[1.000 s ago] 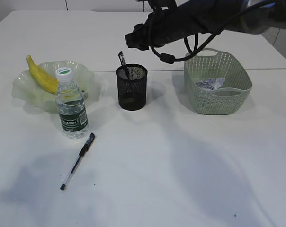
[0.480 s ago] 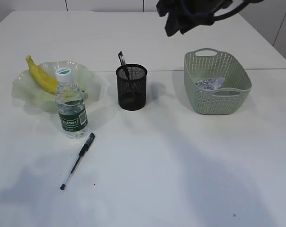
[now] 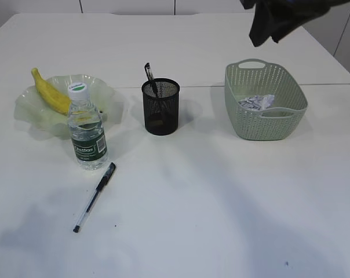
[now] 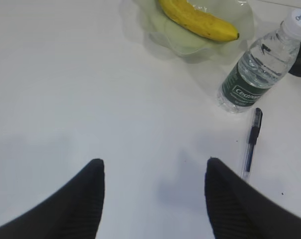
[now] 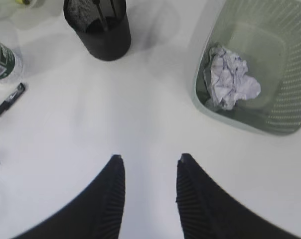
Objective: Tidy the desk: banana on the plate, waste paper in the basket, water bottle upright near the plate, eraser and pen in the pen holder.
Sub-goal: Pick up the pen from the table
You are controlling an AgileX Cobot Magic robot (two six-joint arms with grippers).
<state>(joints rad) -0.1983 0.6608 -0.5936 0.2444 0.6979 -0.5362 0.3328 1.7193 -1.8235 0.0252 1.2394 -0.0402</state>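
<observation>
On the tabletop [image 3: 181, 220], left side: a pale green plate [image 3: 30, 110] holds the banana [image 3: 50, 92], which lies inside it.
Water bottle [image 3: 87, 130]: stands upright, just in front of the plate toward the near edge, white cap on top.
Loose pen [image 3: 94, 197]: lies flat on the tabletop just near-side of the bottle, cap end toward the bottle, untouched.
Pen holder [image 3: 161, 107]: black mesh cup around the middle of the tabletop, with one dark pen [image 3: 151, 78] standing tilted inside; the eraser cannot be made out.
Basket [image 3: 266, 119]: pale green, toward the right edge, with the crumpled waste paper [image 3: 257, 102] lying in it.
Left end effector [image 4: 154, 169]: fingers spread apart with nothing between them, hovering over bare tabletop; the plate, bottle and pen lie beyond it.
Right end effector [image 5: 149, 158]: jaws parted and holding nothing, raised above the tabletop between the pen holder and the basket.
</observation>
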